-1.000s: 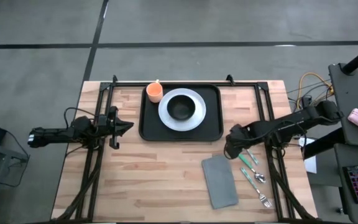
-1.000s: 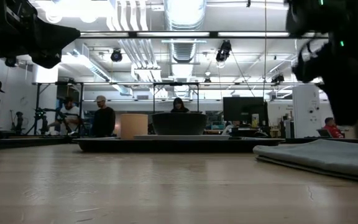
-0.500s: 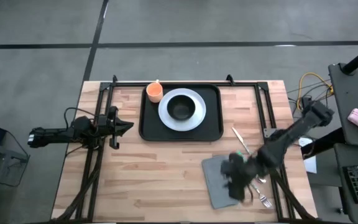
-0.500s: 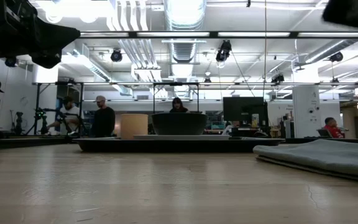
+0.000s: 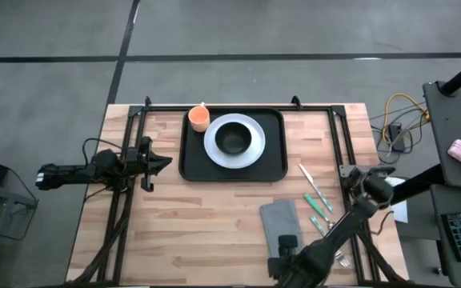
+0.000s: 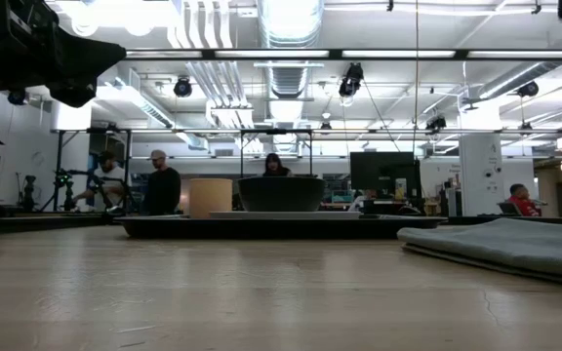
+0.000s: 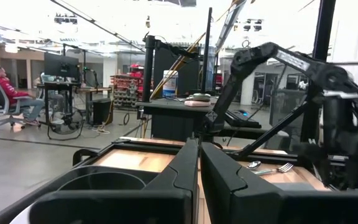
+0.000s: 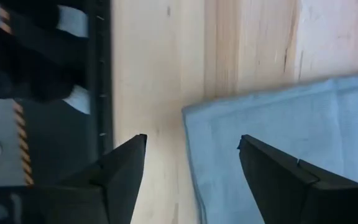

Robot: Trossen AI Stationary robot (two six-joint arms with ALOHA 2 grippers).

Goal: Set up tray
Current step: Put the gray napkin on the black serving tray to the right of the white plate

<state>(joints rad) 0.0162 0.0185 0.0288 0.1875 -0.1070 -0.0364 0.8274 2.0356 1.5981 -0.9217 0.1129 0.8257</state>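
The black tray (image 5: 190,164) lies at the table's far middle and carries a white plate (image 5: 250,152), a black bowl (image 5: 231,140) on the plate, and an orange cup (image 5: 199,119). A grey folded napkin (image 5: 278,218) lies flat on the wood, nearer than the tray and to its right. My right gripper (image 5: 288,254) hovers open over the napkin's near end. In the right wrist view its fingers (image 8: 126,168) straddle a napkin corner (image 8: 229,143). My left gripper (image 5: 163,162) waits shut, left of the tray.
Cutlery lies right of the napkin: a knife, green-handled utensils (image 5: 318,205) and a fork (image 5: 342,258). Black frame rails (image 5: 126,208) run along the table's left and right sides. People stand in the room beyond the far edge (image 6: 164,185).
My right arm has swung from beside the tray's near right corner toward the table's near edge, passing over the napkin, and now stands over the napkin's near end. The napkin, the tray and my left arm have kept still.
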